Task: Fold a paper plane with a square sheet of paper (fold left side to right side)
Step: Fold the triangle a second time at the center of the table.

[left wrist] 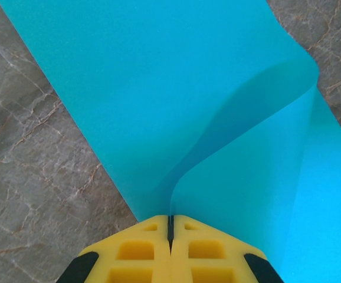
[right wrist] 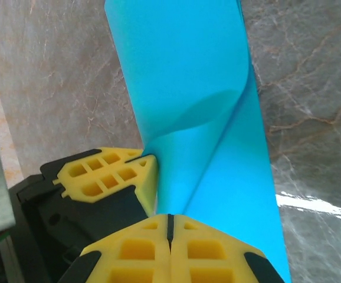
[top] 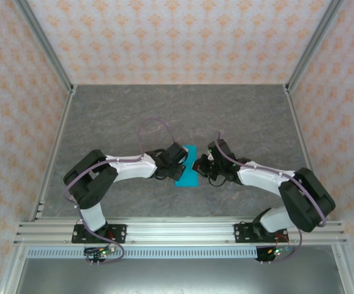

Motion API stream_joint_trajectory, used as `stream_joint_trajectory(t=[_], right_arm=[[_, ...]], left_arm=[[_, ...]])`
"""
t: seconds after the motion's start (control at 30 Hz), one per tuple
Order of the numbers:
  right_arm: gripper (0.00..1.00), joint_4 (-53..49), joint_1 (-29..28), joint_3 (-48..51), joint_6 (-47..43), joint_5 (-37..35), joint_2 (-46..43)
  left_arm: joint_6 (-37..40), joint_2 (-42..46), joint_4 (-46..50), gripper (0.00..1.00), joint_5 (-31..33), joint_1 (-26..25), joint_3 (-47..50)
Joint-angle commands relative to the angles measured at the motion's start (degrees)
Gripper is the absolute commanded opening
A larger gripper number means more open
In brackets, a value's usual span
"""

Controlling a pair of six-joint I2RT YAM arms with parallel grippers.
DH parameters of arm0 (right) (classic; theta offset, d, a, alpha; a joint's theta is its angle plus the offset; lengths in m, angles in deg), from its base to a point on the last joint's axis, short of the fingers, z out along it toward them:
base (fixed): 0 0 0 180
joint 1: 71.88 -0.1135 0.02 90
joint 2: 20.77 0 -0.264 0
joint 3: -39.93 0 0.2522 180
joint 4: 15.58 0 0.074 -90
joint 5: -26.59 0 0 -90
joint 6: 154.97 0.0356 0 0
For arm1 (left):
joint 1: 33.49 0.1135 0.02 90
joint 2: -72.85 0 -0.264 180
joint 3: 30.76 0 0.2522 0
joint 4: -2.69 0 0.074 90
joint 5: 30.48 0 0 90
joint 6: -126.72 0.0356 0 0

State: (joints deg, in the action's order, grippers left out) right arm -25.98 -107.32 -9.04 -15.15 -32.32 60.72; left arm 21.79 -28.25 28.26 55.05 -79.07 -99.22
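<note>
Both arms are bent inward at mid-counter [top: 134, 116], where the square sheet of paper [top: 187, 166], curled over, is pinched by the left fingers [left wrist: 144, 250] only.

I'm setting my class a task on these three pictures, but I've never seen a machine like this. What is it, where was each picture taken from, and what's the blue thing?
Two robot arms are bolted at a grey table's near edge. One picture looks down from above; the others come from cameras on each wrist. The blue thing is a square sheet of paper, curled over partway into a fold. The left pincer and right pincer, both yellow-fingered, are shut, only the left pinching the paper's edge.
</note>
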Motion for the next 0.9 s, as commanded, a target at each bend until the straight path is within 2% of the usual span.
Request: stream_joint_trajectory(t=[0.0, 0.43, 0.87], right_arm=[[0.00, 5.0, 0.0, -2.8, 1.8, 1.6, 3.3], [0.00, 4.8, -2.0, -8.3, 1.2, 2.5, 12.2], [0.00, -1.3, -2.2, -8.4, -0.8, -0.4, 13.8]], left_arm=[[-0.4, -0.1, -0.2, 0.00, -0.9, 0.5, 1.5], [-0.5, -0.1, -0.3, 0.00, -1.0, 0.4, 1.5], [-0.6, -0.2, -0.6, 0.00, -1.4, 0.4, 1.4]])
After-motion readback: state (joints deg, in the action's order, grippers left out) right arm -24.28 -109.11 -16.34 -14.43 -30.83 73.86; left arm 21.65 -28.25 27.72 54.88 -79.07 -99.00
